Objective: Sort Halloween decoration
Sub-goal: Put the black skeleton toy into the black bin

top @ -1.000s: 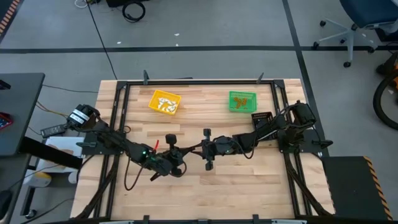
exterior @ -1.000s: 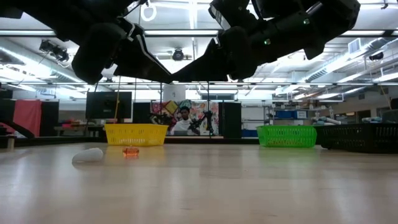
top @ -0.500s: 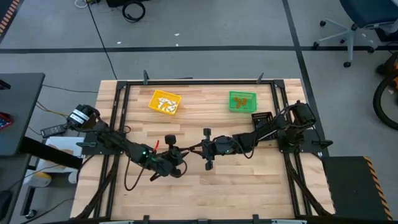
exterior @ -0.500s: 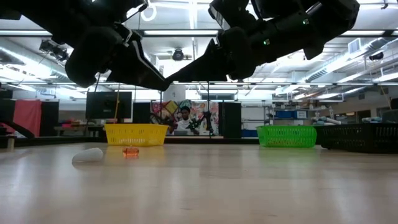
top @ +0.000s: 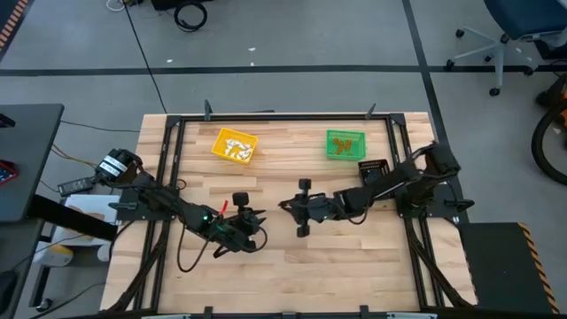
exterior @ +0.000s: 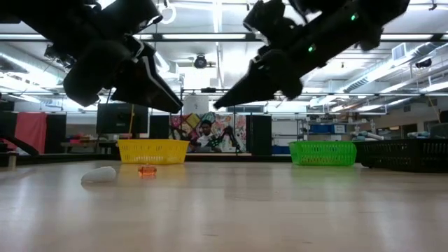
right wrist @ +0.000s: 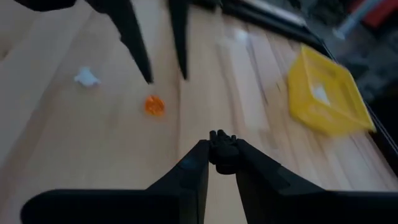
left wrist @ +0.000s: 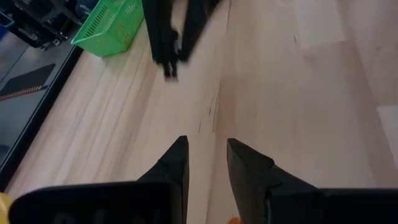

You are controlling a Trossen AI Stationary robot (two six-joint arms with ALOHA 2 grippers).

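My left gripper (left wrist: 206,158) is open and empty above the middle of the table; it also shows in the high view (top: 259,217). My right gripper (right wrist: 221,155) faces it from the right, also seen in the high view (top: 285,206), and is shut on a tiny black trinket (right wrist: 222,142). A white trinket (right wrist: 86,77) and an orange trinket (right wrist: 154,105) lie on the wood below the left gripper; both also show in the low view, the white (exterior: 99,174) and the orange (exterior: 147,171). My right gripper pinches the black trinket (right wrist: 222,142) between its two fingertips (right wrist: 200,155), at their free ends. The fingers slant downward and point toward the table's left. The trinket is lifted clear of the table.
A yellow bin (top: 235,145) with white pieces and a green bin (top: 344,143) with orange pieces stand at the far side. A black bin (top: 373,167) stands at the right. A person shows in the room beyond the table (exterior: 206,137).
The two grippers' tips met above the table's middle. My right gripper has drawn back toward the table's right edge and my left gripper has edged back toward the left, so a gap now stands between them.
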